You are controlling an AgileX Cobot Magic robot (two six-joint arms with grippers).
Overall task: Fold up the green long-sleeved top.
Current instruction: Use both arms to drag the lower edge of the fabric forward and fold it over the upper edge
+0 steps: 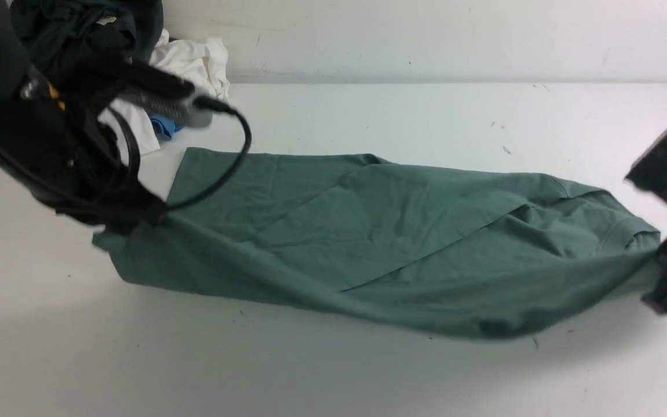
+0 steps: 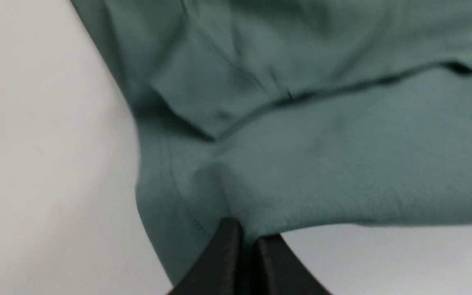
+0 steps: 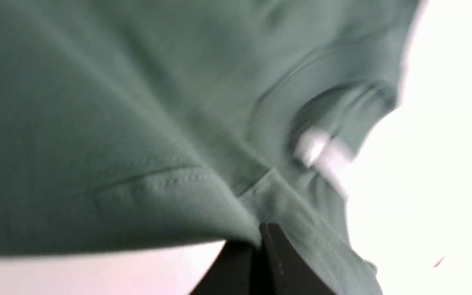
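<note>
Green top (image 1: 368,231) stretched lengthwise w/ diagonal folds; L gripper (image 2: 247,237) & R gripper (image 3: 257,241) each pinch 1 end.

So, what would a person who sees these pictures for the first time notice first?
The green long-sleeved top lies stretched across the middle of the white table between the two arms, and its near edge seems lifted. The left fingers are shut on its hem end, and the right fingers are shut on its shoulder beside the neck. A heap of white cloth lies at the table's far left.
</note>
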